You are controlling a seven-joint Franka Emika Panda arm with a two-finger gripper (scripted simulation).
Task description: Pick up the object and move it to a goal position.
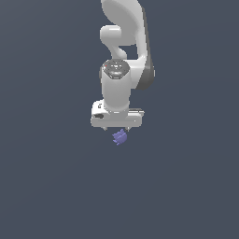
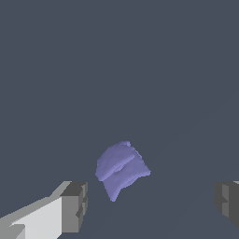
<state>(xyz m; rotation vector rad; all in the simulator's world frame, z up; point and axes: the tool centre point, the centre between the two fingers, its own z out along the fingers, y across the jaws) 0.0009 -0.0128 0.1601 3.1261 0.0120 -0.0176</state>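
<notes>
I count one arm (image 1: pixel 122 56), one gripper (image 1: pixel 116 128) and one object (image 1: pixel 120 137) on my screens, all over a plain dark grey-blue floor (image 1: pixel 46 186). Sweeping the wrist view from left to right, I first meet one grey finger pad (image 2: pixel 74 205) on its white mount, then the object (image 2: pixel 120 169) in the gap, then the second pad (image 2: pixel 228 201) at the far edge. The fingers stand wide apart and neither touches the object, so the hand is open and empty. The object is a small periwinkle lump with rough, ridged edges, sitting just below the fingertips and between them, nearer the first pad. I can read no brand, label or writing anywhere.
</notes>
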